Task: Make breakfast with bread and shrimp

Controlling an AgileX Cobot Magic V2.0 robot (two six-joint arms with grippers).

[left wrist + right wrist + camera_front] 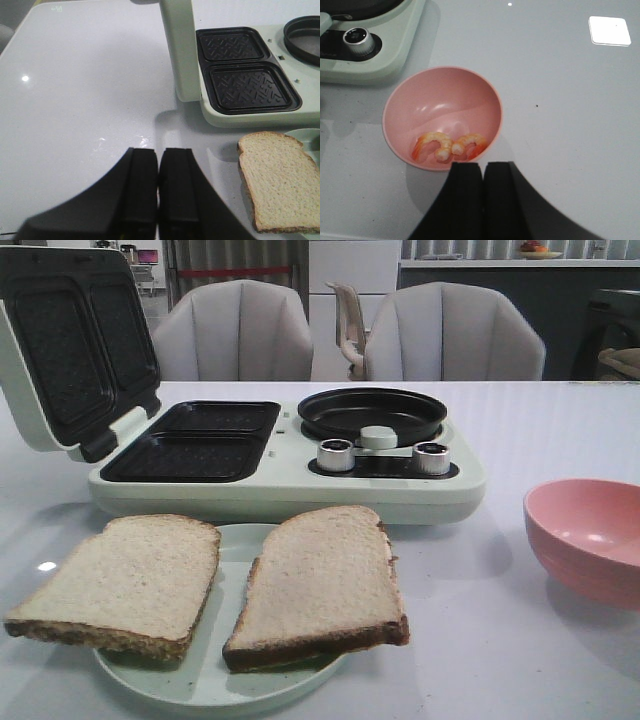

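Bread, two square-ish pale beige slices with dark brown crusts, lies side by side across the lower middle of the front view: one slice [120, 585] at lower left, the other [320, 585] just right of it. Both rest on a round pale green plate [215, 685] and overhang its rim, laid flat and apart, probably so each can be lifted singly.

Just behind the plate, across the centre of that frame, stands the pale green breakfast maker [290, 455]. Its hinged lid [70, 350] is tipped up at upper left, baring two square black grill plates [195, 440], so the wells are ready to take the slices. A round black pan [372, 412] sits on the machine's right half, above two silver knobs [336, 454].

The shrimp [447, 146], two small curved orange-and-pink pieces, lie touching in the bottom of a round pink bowl [420, 100] at centre left of the right wrist view, kept apart from the bread. A third may hide under the gripper; I cannot tell.

The right gripper [483, 200] hangs above the bowl's near rim, jaws slightly open, holding nothing. The left gripper [158, 190], low in its own view, is likewise slightly open and empty over bare white table [75, 100], with one slice at lower right.
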